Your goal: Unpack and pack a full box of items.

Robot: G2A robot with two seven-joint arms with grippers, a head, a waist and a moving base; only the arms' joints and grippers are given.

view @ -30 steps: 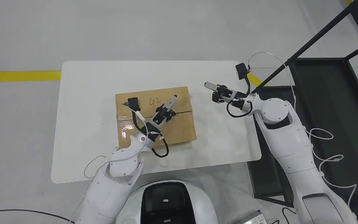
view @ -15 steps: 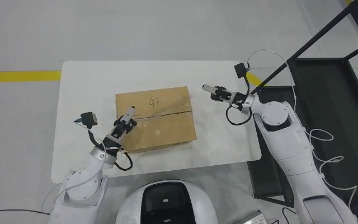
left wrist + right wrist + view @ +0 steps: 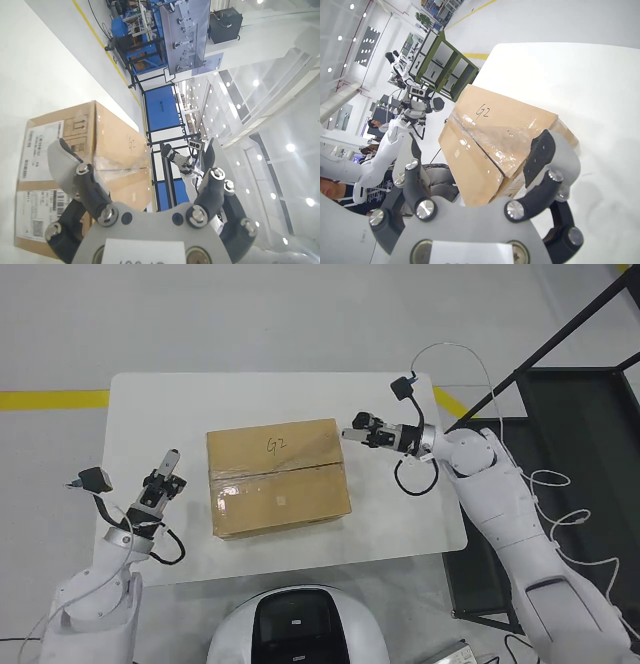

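A closed cardboard box (image 3: pixel 278 477) sits in the middle of the white table (image 3: pixel 150 404), its top seam sealed with clear tape and a handwritten mark near the far edge. My left gripper (image 3: pixel 170 464) hangs open a short way off the box's left end, apart from it. In the left wrist view the box (image 3: pixel 107 140) with its labels lies beyond the spread left gripper (image 3: pixel 136 155). My right gripper (image 3: pixel 352 430) is open at the box's far right corner. The right wrist view has the right gripper (image 3: pixel 477 152) straddling the taped end of the box (image 3: pixel 480 125).
A dark metal rack (image 3: pixel 570 444) stands just off the table's right edge, with a slanted black bar (image 3: pixel 560 334) above it. Bare tabletop lies left of the box and along the front edge (image 3: pixel 300 564).
My left gripper has come off the box top and swung out to the left of the box. My right gripper has shifted left, up to the box's right corner.
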